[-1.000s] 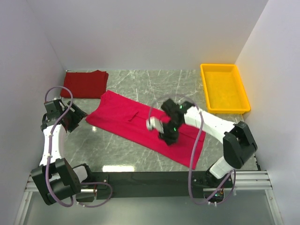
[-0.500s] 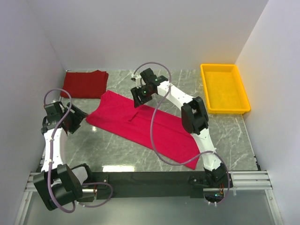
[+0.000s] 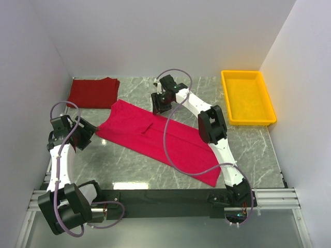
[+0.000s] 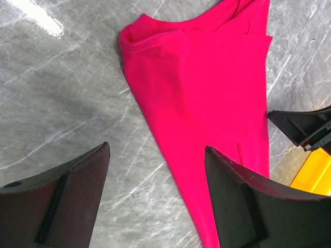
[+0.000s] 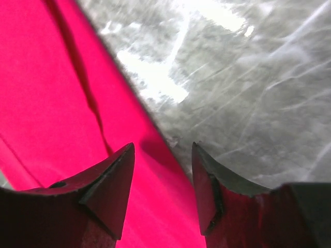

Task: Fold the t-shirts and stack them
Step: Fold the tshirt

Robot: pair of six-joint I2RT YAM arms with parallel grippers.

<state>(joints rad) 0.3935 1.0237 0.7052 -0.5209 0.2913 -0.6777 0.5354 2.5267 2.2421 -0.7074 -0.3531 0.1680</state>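
Bright crimson cloth t-shirt (image 3: 160,140) lies flat on a grey marble-patterned table (image 3: 129,168), spread as a long slanted band from the far left towards the near right. A small crease shows near its middle. A darker red cloth t-shirt (image 3: 94,93), folded into a neat rectangle, sits in the far left corner, just beside the crimson one's far end. A yellow plastic rectangular tray (image 3: 247,98) stands at the far right, well apart from both shirts.

The left gripper (image 3: 81,135) hovers over bare table just off the crimson shirt's left end. Its wrist view shows the two dark fingers spread wide, released, with nothing between them and the shirt's hemmed edge ahead (image 4: 155,155).

The right arm reaches far across the table, and the right gripper (image 3: 159,102) sits at the crimson shirt's far edge. Its wrist view shows the jaws parted over that edge, red cloth on one side and marble on the other, gripping nothing (image 5: 162,150).
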